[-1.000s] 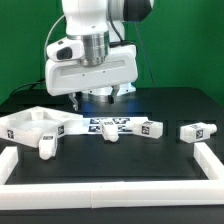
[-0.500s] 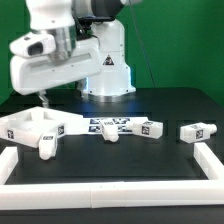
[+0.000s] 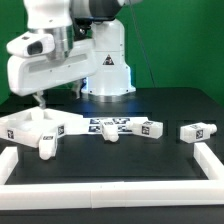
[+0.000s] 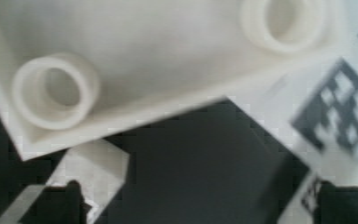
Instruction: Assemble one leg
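Four white legs with tag markers lie on the black table. One leg [image 3: 47, 146] leans on the front corner of the white tabletop [image 3: 28, 124]; the others lie at centre [image 3: 111, 131], right of centre [image 3: 151, 127] and far right [image 3: 194, 131]. My gripper [image 3: 40, 100] hangs just above the tabletop's back edge, open and empty. In the wrist view the tabletop [image 4: 158, 60] fills the upper left part of the frame with two round sockets [image 4: 51, 90]. My gripper [image 4: 194, 212] has its fingers wide apart at the frame's edge, with nothing between them.
The marker board [image 3: 97, 123] lies flat between the tabletop and the centre leg. A white raised rail [image 3: 110, 190] borders the table's front and sides. The robot's base [image 3: 108, 75] stands behind. A large tag [image 4: 345, 105] shows beside the tabletop in the wrist view.
My gripper has swung from above the table's centre to the exterior view's left, over the tabletop, and has risen slightly. The parts have not moved.
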Controlling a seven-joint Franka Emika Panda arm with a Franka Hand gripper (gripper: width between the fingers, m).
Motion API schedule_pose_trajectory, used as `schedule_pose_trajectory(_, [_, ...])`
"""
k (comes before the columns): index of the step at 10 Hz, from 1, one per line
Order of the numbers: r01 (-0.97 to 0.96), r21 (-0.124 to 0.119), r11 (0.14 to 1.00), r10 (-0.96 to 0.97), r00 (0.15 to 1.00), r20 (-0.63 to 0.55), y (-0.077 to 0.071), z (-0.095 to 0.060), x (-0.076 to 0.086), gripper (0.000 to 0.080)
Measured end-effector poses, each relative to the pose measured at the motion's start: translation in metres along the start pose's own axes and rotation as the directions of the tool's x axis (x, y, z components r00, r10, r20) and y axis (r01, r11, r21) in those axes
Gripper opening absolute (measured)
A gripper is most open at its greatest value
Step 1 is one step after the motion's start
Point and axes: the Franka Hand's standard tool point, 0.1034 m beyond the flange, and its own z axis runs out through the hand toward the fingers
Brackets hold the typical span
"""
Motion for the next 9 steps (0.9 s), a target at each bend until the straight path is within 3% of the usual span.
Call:
schedule_pose_trajectory(1, [0.040, 0.021, 0.999, -0.040, 0.999, 0.001, 0.020, 0.007, -0.014, 0.0649])
schedule_pose_trajectory(2, [0.073, 0.002, 0.997, -0.073, 0.997, -0.003, 0.034, 0.006, -0.018, 0.0649])
schedule_pose_trajectory(3, [0.091, -0.007, 0.996, -0.091, 0.996, -0.007, 0.036, 0.005, -0.020, 0.0649])
schedule_pose_trajectory(5, [0.086, -0.001, 0.996, -0.086, 0.996, -0.005, 0.034, 0.007, -0.020, 0.0649])
schedule_pose_trajectory(6, [0.153, -0.023, 0.988, -0.153, 0.988, -0.001, 0.040, 0.009, -0.025, 0.0649])
schedule_pose_trajectory(7, [0.226, -0.065, 0.972, -0.226, 0.974, 0.011, 0.053, 0.018, -0.038, 0.0649])
schedule_pose_trajectory(9, [0.253, -0.049, 0.966, -0.252, 0.967, 0.030, 0.060, 0.045, -0.066, 0.0649])
